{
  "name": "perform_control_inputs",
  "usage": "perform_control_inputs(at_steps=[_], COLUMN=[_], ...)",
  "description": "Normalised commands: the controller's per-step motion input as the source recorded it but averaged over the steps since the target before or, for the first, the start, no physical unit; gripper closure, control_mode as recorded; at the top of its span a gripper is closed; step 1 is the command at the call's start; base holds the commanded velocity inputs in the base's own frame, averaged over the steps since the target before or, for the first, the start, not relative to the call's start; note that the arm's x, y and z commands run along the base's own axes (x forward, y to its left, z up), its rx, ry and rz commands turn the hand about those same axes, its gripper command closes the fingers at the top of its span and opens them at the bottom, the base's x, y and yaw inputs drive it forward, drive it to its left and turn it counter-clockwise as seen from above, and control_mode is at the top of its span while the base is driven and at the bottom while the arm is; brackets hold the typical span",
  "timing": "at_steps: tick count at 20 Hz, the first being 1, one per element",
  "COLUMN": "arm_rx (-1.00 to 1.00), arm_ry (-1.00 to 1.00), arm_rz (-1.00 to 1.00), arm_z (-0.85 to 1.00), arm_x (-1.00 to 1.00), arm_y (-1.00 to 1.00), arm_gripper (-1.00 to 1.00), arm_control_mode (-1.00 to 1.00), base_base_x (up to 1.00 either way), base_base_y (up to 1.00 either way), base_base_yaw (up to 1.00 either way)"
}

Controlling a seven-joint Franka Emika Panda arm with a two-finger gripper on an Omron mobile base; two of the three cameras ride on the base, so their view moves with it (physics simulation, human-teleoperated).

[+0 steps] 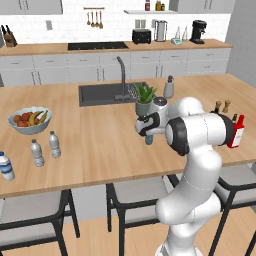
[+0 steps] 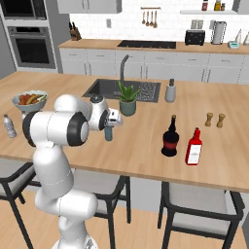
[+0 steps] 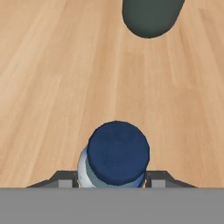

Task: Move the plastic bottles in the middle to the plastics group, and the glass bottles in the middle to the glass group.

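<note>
A small blue-tinted plastic bottle (image 3: 117, 153) with a dark blue cap stands upright on the wooden island, mid-counter, just in front of the plant. My gripper (image 3: 112, 181) comes down over it, one finger pressed against each side of the bottle's body, shut on it. From the base this bottle (image 1: 149, 139) (image 2: 108, 134) hangs below the hand (image 1: 146, 129) (image 2: 110, 122). At the left end stand two slim clear bottles (image 1: 37, 152) (image 1: 54, 144) and a stouter blue-labelled bottle (image 1: 6, 166). Over on the right are a black bulbous glass bottle (image 2: 170, 137) and a red bottle (image 2: 193, 147) (image 1: 237, 131).
A potted plant (image 1: 144, 100) (image 2: 128, 99) stands close behind the held bottle, its dark pot (image 3: 151, 17) at the top of the hand view. A fruit bowl (image 1: 30, 120), a sink (image 1: 107, 92), a soap dispenser (image 1: 169, 87) and two wooden shakers (image 2: 209, 119) also sit on the island. Stools line the near edge.
</note>
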Motion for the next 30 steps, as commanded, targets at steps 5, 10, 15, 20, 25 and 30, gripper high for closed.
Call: perform_control_inputs(at_steps=[5,10,15,20,25,30], arm_rx=[0.06,0.03,0.0,-0.01,-0.05,-0.14], arm_ry=[-0.05,0.0,0.11,0.01,0.0,0.04], arm_rz=[0.0,0.04,0.18,0.26,0.22,0.16], arm_z=[0.75,0.84,0.2,0.0,0.0,0.0], arm_x=[0.0,-0.07,-0.61,-0.8,-0.62,-0.18], arm_y=[0.02,0.17,0.48,0.82,1.0,1.0], arm_gripper=[1.0,1.0,1.0,1.0,1.0,1.0], arm_control_mode=[-1.0,-1.0,-1.0,-1.0,-1.0,-1.0], base_base_x=[0.0,0.0,0.0,0.0,0.0,0.0], base_base_y=[0.0,0.0,0.0,0.0,0.0,0.0], base_base_yaw=[0.0,0.0,0.0,0.0,0.0,0.0])
